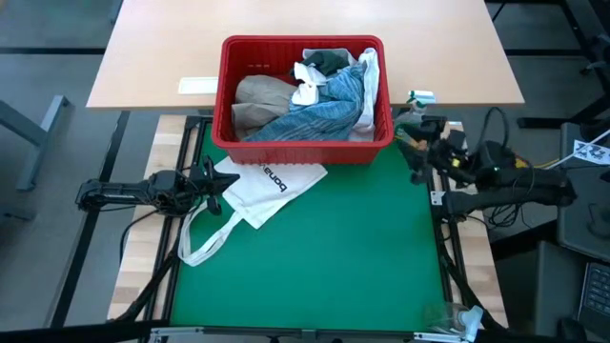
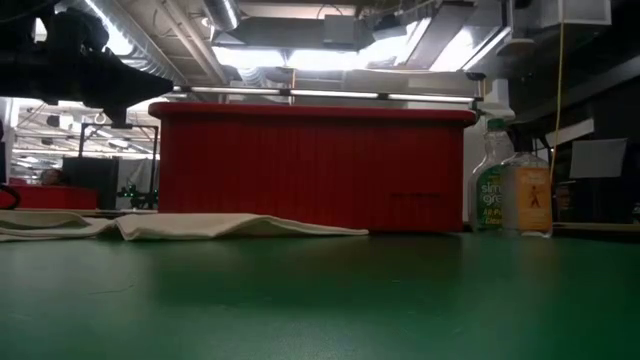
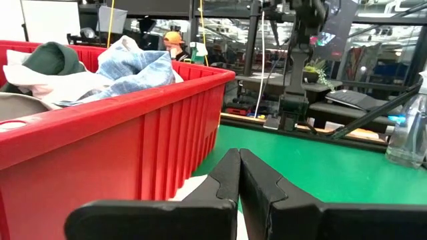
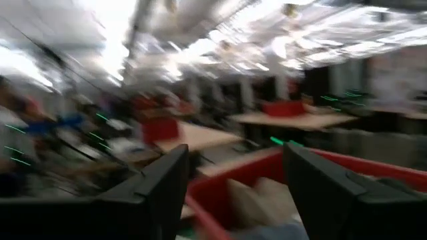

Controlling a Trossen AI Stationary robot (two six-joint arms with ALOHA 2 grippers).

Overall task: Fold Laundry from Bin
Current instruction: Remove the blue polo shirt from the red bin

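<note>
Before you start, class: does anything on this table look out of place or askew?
Yes. A white tote bag lies crumpled and skewed on the green mat in front of the red bin, straps trailing toward the left gripper. It isn't laundry. The clothes sit heaped, unfolded, in the bin.

- Red bin (image 1: 303,151) at far centre of the green tabletop (image 1: 343,257), filled with laundry (image 1: 315,105).
- White tote bag (image 1: 267,188) lies just near the bin, left of centre.
- Left claw (image 1: 212,181) at the bag's left edge.
- Right claw (image 1: 412,129) beside the bin's right wall.
</note>
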